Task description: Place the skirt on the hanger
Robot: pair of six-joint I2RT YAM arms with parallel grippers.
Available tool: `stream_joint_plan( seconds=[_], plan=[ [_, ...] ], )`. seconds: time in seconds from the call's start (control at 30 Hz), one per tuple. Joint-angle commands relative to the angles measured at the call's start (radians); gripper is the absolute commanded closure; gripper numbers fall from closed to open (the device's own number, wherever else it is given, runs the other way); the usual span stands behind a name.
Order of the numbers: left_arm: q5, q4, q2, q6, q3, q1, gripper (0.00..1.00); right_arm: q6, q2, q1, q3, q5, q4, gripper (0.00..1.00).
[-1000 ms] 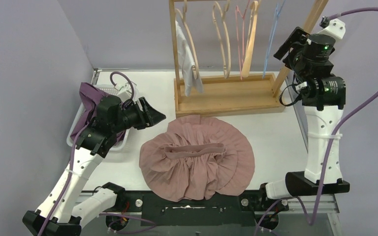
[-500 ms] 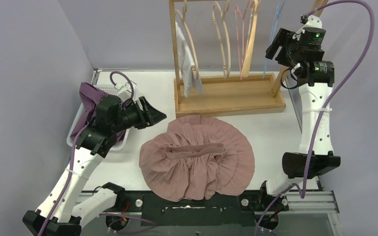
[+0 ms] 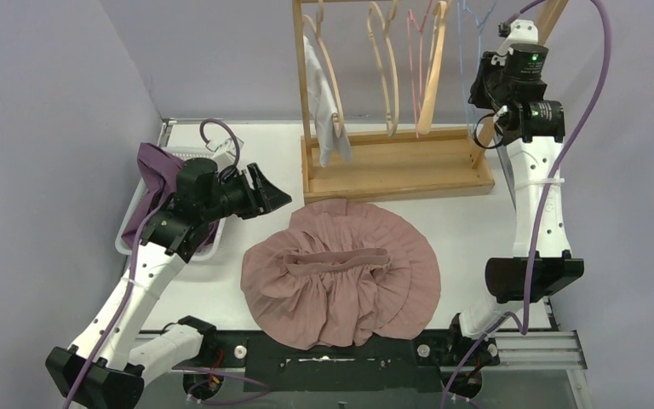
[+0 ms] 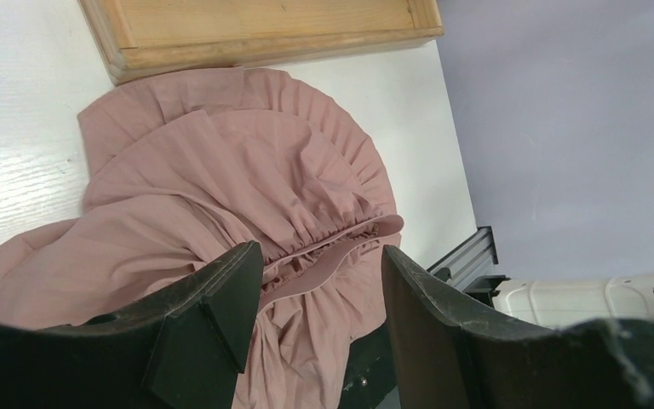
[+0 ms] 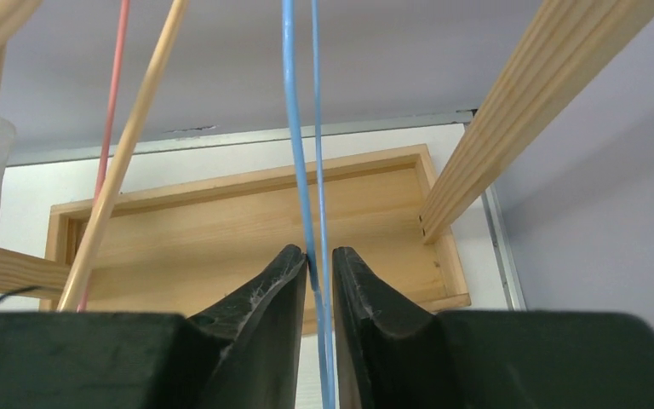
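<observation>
The pink pleated skirt point(image 3: 341, 273) lies spread flat on the white table in front of the wooden rack, its elastic waistband facing up; it also fills the left wrist view point(image 4: 221, 162). My left gripper point(image 3: 277, 198) hovers open just left of the skirt and above it, with nothing between its fingers point(image 4: 319, 256). A thin blue hanger point(image 5: 294, 128) hangs at the rack's right end point(image 3: 474, 34). High at that end, my right gripper point(image 3: 484, 85) has its jaws drawn in on the hanger's two blue wires point(image 5: 319, 252).
The wooden rack point(image 3: 392, 166) stands at the back with several wooden hangers point(image 3: 332, 77), a pink one point(image 3: 413, 60) and a white garment point(image 3: 324, 102). A white basket point(image 3: 132, 243) with purple cloth sits at the left edge, behind my left arm.
My right arm came down and swung left to the blue hanger, and its jaws closed from wide open onto the wires. My left arm shifted slightly; the skirt has not moved.
</observation>
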Motion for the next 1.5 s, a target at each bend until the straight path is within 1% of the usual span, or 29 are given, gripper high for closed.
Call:
stream_joint_plan(
  seconds=[0.0,0.1,0.23,0.33,0.43,0.6,0.8,0.97,1.03,1.13,1.2,1.33,1.47],
  plan=[
    [0.009,0.06,0.01,0.035,0.069,0.006,0.47,-0.084,0.021,0.01,0.06,0.012,0.059,0.8],
    [0.007,0.059,0.018,0.046,0.08,0.006,0.47,-0.099,0.046,0.011,0.088,0.011,0.049,0.77],
    [0.006,0.058,0.026,0.055,0.093,0.006,0.47,-0.116,0.064,0.015,0.11,0.017,0.05,0.77],
    [0.004,0.059,0.029,0.059,0.099,0.006,0.47,-0.143,0.061,0.024,0.105,0.031,0.06,0.86],
    [0.003,0.059,0.03,0.06,0.102,0.006,0.47,-0.163,0.049,0.036,0.103,0.059,0.076,1.0],
    [-0.005,0.057,0.023,0.06,0.109,0.006,0.47,-0.192,-0.027,0.067,0.078,0.133,0.137,1.0],
    [-0.014,0.057,0.017,0.053,0.111,0.006,0.47,-0.192,-0.132,0.071,0.026,0.15,0.213,1.0],
    [-0.015,0.052,0.01,0.051,0.116,0.006,0.47,-0.182,-0.193,0.072,-0.05,0.155,0.203,1.0],
    [-0.025,0.048,0.002,0.056,0.121,0.006,0.47,-0.162,-0.249,0.076,-0.129,0.157,0.207,1.0],
    [-0.033,0.06,-0.015,0.068,0.127,0.007,0.46,-0.117,-0.376,0.083,-0.267,0.161,0.224,1.0],
    [-0.037,0.07,-0.027,0.081,0.135,0.007,0.46,-0.078,-0.462,0.089,-0.338,0.166,0.203,1.0],
    [-0.049,0.087,-0.049,0.128,0.169,0.007,0.41,-0.007,-0.645,0.093,-0.461,0.136,0.1,1.0],
    [-0.064,0.129,-0.074,0.182,0.181,0.007,0.35,0.017,-0.792,0.093,-0.589,0.048,-0.068,1.0]
  ],
)
